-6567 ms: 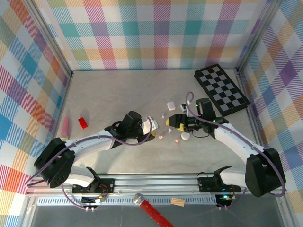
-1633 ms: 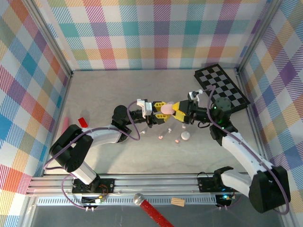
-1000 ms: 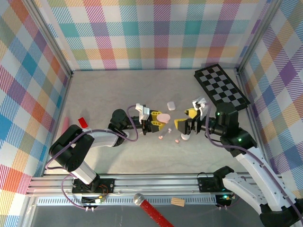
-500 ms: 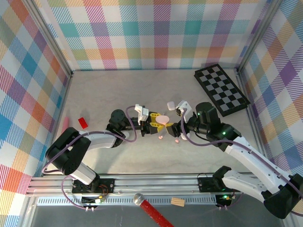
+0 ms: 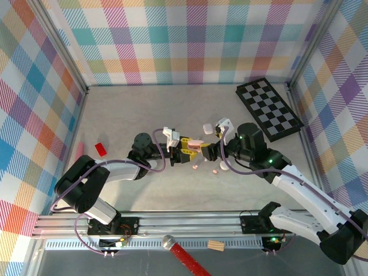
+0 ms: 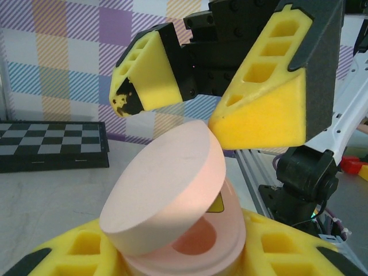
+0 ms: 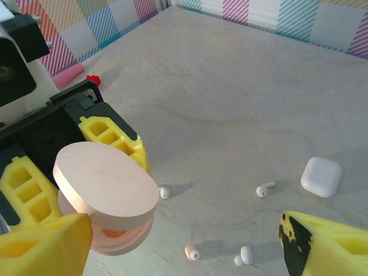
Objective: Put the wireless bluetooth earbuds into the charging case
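Marbled table (image 7: 241, 80): earbuds (image 7: 264, 188) lie flat; pink case (image 7: 118, 237) gapes, lid (image 7: 106, 184) tilted.

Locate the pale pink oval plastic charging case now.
Top view, centre: the pale pink oval plastic charging case, lid ajar, is clamped in the left gripper, the open right gripper close beside it.

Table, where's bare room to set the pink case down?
Free: the back-left stretch between the back wall and the red block; also the near strip before the rail. Crowded: the middle, with earbuds and the white case beside the held pink case.
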`<state>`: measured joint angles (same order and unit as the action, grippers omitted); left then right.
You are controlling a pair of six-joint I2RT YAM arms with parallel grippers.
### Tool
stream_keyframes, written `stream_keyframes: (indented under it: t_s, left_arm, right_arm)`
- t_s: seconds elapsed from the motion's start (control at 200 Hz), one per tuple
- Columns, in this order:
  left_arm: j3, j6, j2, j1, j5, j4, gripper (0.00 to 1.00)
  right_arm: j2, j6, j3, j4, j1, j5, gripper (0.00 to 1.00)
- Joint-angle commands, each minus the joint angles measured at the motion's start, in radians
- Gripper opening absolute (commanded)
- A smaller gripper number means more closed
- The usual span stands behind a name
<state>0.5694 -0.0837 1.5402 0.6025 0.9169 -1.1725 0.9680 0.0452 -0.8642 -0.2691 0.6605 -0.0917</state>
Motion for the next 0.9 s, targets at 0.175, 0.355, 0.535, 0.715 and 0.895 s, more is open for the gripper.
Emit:
stream_keyframes:
  t_s: [0.175,0.355,0.535,0.715,0.895]
  left_arm:
    - [-0.017,0.063,-0.062,0.001,0.053,0.032,0.27]
    - [-0.019,0.087,-0.092,0.002,0.059,0.086,0.27]
    - [-0.017,0.102,-0.110,0.002,0.069,0.121,0.27]
    - [-0.026,0.114,-0.131,0.002,0.068,0.126,0.27]
    - [-0.030,0.115,-0.143,0.002,0.063,0.142,0.27]
  right_arm:
    - [0.063,0.089,-0.072,0.041,-0.008,0.034,0.82]
    - [0.090,0.066,-0.081,0.033,-0.015,-0.004,0.82]
    - [0.107,0.022,-0.087,0.023,-0.019,-0.093,0.81]
    - [0.142,0.045,-0.104,0.004,-0.038,-0.131,0.69]
    - [0.160,0.058,-0.120,-0.002,-0.059,-0.205,0.64]
